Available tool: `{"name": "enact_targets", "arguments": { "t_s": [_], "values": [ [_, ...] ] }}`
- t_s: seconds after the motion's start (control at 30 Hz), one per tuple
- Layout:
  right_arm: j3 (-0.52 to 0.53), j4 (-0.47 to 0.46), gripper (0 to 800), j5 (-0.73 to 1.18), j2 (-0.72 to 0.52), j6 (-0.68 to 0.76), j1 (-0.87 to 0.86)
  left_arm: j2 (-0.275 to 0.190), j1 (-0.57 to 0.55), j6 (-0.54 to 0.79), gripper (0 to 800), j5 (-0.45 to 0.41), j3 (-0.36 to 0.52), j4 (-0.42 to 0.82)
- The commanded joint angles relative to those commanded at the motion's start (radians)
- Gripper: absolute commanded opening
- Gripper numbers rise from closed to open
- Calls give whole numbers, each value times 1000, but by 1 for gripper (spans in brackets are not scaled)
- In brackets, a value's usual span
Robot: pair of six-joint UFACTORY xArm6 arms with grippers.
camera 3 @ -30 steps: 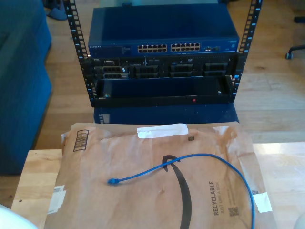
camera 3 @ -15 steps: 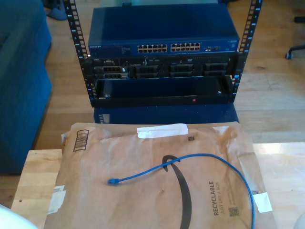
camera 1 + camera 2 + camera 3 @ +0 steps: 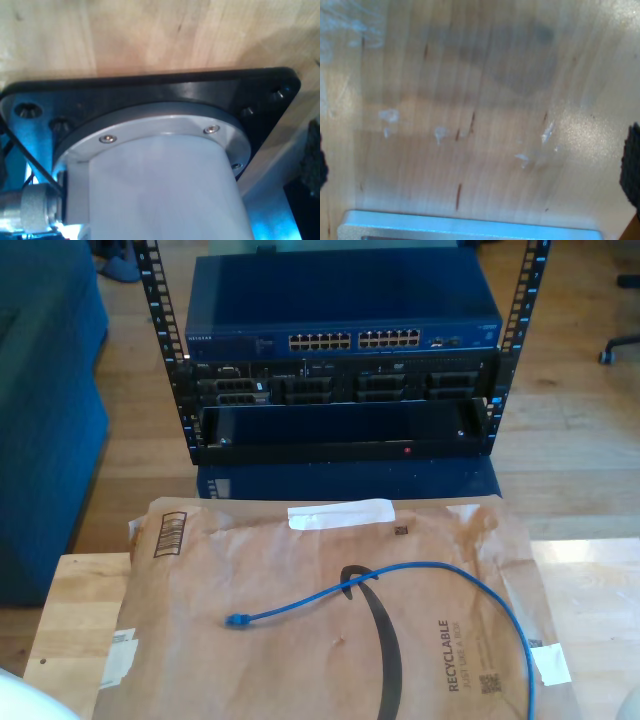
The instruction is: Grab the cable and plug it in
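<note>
While the blue cable [image 3: 400, 575] lies loose on a brown paper mailer [image 3: 300, 640] spread over the wooden desk [image 3: 70, 610], nothing touches it. Its plug end [image 3: 236, 620] rests near the mailer's middle, toward the exterior view's left, and the cord arcs across to the exterior view's right and runs off the lower edge. Beyond the desk stands a rack [image 3: 340, 370] with a blue network switch [image 3: 340, 310] on top, its row of ports [image 3: 355, 340] facing the desk. My first wrist view looks at a grey arm base [image 3: 160, 165] on a black plate [image 3: 150, 90] bolted to wood; my second wrist view looks at bare, blurred wood. Both hands are spread open.
</note>
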Motion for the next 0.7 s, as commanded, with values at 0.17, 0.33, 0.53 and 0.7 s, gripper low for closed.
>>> {"name": "enact_targets", "arguments": {
  "t_s": [0.17, 0.33, 0.53, 0.7],
  "values": [
    [2, -2, 800, 0, 0, 8, 0, 0, 0, 0, 799, 0, 0, 0],
    [2, -2, 800, 0, 0, 9, 0, 0, 0, 0, 799, 0, 0, 0],
    [2, 2, 800, 0, 2, 9, -2, 0, 0, 0, 799, 0, 0, 0],
    [2, 3, 798, 0, 0, 17, -2, 0, 0, 0, 799, 0, 0, 0]
  ]
}}
